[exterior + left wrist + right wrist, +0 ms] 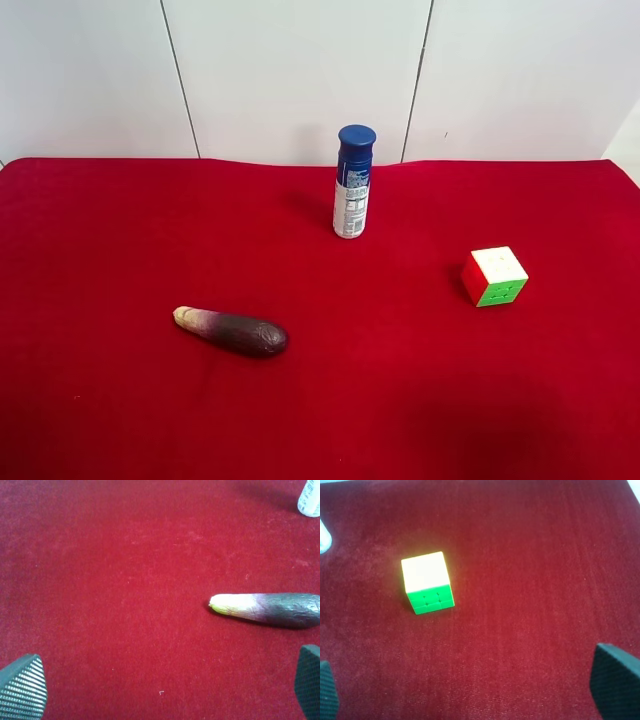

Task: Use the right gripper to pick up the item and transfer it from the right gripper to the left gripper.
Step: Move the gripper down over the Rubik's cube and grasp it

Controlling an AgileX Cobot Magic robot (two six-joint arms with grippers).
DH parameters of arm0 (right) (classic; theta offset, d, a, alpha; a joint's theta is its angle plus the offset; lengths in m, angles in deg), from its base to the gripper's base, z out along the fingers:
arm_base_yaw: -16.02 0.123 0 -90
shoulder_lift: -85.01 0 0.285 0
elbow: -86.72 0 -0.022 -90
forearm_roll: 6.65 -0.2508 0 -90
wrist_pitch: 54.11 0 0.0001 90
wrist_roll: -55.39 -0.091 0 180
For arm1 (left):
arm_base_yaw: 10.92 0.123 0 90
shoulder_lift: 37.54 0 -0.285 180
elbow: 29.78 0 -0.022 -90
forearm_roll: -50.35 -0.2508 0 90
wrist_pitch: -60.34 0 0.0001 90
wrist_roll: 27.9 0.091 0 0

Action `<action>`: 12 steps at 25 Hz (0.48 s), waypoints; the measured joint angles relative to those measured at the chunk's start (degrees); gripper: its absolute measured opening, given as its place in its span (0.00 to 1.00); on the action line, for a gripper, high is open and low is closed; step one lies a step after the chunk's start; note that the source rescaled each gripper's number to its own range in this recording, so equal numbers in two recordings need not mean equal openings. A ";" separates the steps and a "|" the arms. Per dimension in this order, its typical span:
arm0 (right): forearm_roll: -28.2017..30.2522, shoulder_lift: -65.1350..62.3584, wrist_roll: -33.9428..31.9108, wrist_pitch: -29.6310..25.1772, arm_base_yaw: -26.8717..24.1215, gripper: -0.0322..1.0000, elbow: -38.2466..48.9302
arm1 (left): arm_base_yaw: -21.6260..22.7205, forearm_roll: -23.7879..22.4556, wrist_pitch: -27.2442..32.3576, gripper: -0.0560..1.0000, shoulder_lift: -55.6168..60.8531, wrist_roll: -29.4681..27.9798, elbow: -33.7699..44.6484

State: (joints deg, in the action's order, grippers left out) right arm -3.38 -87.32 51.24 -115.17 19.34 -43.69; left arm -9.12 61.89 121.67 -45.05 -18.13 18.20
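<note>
The puzzle cube (495, 276) sits on the red cloth at the exterior high view's right, white face up, with red and green sides showing. It also shows in the right wrist view (427, 582), ahead of my right gripper (472, 690), which hangs open above the cloth with its fingertips (616, 680) far apart. My left gripper (165, 682) is open and empty over bare cloth, with its textured pads (22, 687) wide apart. Neither arm shows in the exterior high view.
A dark purple-brown vegetable (232, 331) lies on the cloth at the exterior high view's left; it also shows in the left wrist view (270, 608). A blue-capped white spray can (352, 182) stands upright near the back wall. The red cloth (400, 400) covers the table.
</note>
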 joint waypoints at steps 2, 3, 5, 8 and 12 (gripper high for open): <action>0.00 0.00 0.00 0.00 0.00 1.00 0.00 | 0.00 0.00 0.00 1.00 0.00 0.00 0.00; 0.00 0.00 0.00 0.00 0.00 1.00 0.00 | 0.00 0.00 0.00 1.00 0.00 0.00 0.00; 0.00 0.00 0.00 0.00 0.00 1.00 0.00 | 0.00 0.00 0.00 1.00 0.00 0.00 0.00; 0.00 0.00 0.00 0.00 0.00 1.00 0.00 | 0.00 0.00 0.00 1.00 0.00 0.00 0.00; 0.00 0.00 0.00 0.00 0.00 1.00 0.00 | 0.00 0.00 0.00 1.00 0.00 0.00 0.00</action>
State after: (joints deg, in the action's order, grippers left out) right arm -3.38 -87.32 51.24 -115.17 19.34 -43.69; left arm -9.12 61.89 121.67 -45.05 -18.13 18.20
